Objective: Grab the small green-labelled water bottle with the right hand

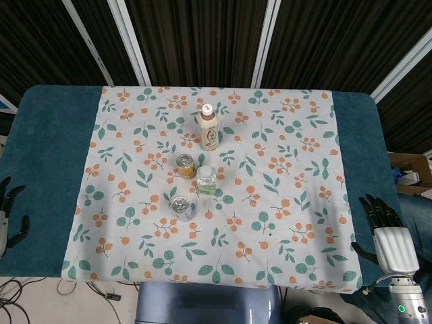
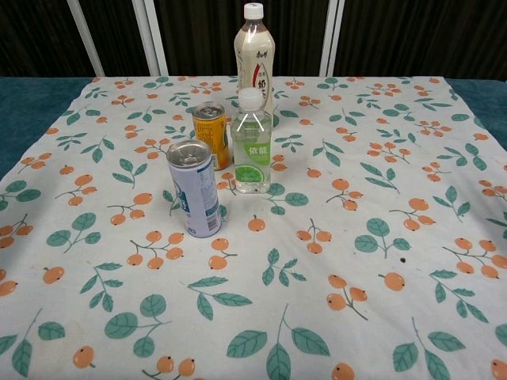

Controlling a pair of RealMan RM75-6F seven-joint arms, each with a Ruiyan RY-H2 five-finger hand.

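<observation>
Counter (image 1: 47, 169): teal surface, rounded corners, covered by a white cloth (image 1: 297, 202) printed with orange fruit and green leaves. Backdrop: dark ribbed wall panels (image 1: 196, 40) divided by white slanted bars (image 1: 131, 40). Floor: grey, with loose black cables (image 1: 20, 290) at lower left. Cardboard box (image 1: 410, 169) at right edge. Lighting: even, soft.

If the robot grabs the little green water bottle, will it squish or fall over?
The small water bottle looks like thin clear plastic, so it may dent a bit under a firm squeeze. It seems full, so probably fairly heavy for its size. Standing upright on a narrow base, close to the orange can, it could tip if bumped sideways.
</observation>
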